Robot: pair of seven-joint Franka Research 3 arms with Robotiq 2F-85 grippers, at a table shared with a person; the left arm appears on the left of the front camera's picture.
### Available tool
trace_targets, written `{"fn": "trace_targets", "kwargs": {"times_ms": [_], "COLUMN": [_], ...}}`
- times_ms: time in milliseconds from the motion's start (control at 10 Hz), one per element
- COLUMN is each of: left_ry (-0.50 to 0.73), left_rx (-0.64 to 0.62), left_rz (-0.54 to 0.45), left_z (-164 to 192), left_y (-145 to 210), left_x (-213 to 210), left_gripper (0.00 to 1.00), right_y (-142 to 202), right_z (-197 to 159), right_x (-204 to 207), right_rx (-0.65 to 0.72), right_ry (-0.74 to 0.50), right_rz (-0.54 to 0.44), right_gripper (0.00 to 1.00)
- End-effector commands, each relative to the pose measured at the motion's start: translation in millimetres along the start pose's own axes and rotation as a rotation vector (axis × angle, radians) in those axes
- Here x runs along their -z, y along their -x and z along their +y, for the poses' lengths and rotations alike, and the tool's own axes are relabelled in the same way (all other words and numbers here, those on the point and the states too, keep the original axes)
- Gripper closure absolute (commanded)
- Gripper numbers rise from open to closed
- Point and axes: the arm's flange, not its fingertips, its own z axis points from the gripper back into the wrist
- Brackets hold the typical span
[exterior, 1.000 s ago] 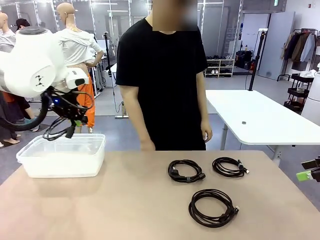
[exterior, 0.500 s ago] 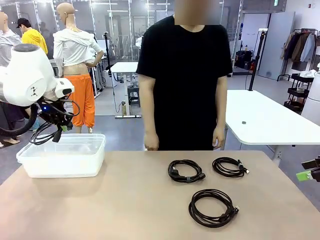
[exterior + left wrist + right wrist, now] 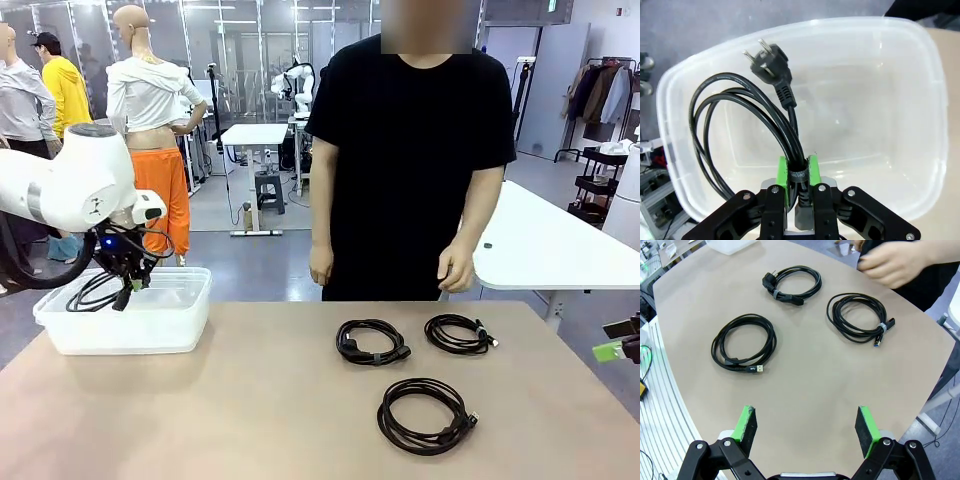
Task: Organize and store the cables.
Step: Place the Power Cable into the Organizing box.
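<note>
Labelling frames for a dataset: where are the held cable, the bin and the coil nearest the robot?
held cable (image 3: 794,125), left wrist view, cord just below the plug
bin (image 3: 130,330), front view, front wall
nearest coil (image 3: 384,418), front view, left strands

Your left gripper (image 3: 799,175) pinches a coiled cable (image 3: 791,114) at its banded section, green pads tight on both sides. Loops fan toward picture left, the two-pin plug (image 3: 773,57) uppermost. A clear bin (image 3: 850,24) sits beneath.
</note>
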Motion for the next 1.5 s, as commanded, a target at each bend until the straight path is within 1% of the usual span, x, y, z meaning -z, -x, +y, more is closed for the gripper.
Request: {"fn": "trace_targets", "kwargs": {"times_ms": [0,300,400,500,600,800,900,1000,1300,1400], "left_ry": [-0.029,-0.026,-0.033,-0.01,0.001,-0.011,-0.012,-0.009,-0.002,0.019], "left_rx": [-0.016,-0.012,0.007,0.0,0.004,0.002,0.005,0.007,0.005,-0.005], "left_rz": [0.048,0.103,0.112,0.127,0.132,0.132,0.13,0.126,0.121,0.124], "left_z": [-9,-13,-12,-9,-6,-5,-5,-6,-4,-3], "left_y": [-35,-43,-40,-41,-39,-38,-38,-39,-38,-36], "left_x": [19,34,33,30,25,24,24,22,21,20], "left_gripper": [0.81,0.81,0.44,0.33,0.0,0.0,0.1,0.0,0.0,0.0], "right_y": [-2,-2,-2,-2,-2,-2,-2,-2,-2,-2], "right_z": [0,0,0,0,0,0,0,0,0,0], "right_x": [-1,-1,-1,-1,-1,-1,-1,-1,-1,-1], "right_rx": [0.021,0.021,0.021,0.021,0.021,0.021,0.021,0.021,0.021,0.021], "right_ry": [0.0,0.0,0.0,0.0,0.0,0.0,0.0,0.0,0.0,0.0], "right_rz": [-0.011,-0.011,-0.011,-0.011,-0.011,-0.011,-0.011,-0.011,-0.011,-0.011], "right_gripper": [0.0,0.0,0.0,0.0,0.0,0.0,0.0,0.0,0.0,0.0]}}
